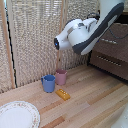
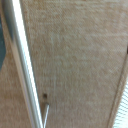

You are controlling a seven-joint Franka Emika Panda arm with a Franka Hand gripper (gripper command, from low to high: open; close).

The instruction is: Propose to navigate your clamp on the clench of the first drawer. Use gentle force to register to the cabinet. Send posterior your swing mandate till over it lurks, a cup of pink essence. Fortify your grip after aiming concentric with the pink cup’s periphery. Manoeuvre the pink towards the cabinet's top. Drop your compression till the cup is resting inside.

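Pink cup (image 1: 61,76) waits on the wooden floor, close to the blue cup (image 1: 48,83)
Arm raised high near the cabinet (image 1: 111,50), clamp not visible, so I cannot tell whether its fingers are apart

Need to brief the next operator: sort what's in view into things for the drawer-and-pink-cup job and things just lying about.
For the job:
- pink cup, on the floor beside the blue cup
- cabinet
- first drawer
- its handle

Lying about:
- blue cup
- yellow block
- plate
- woven screen

The pincer itself isn't visible.
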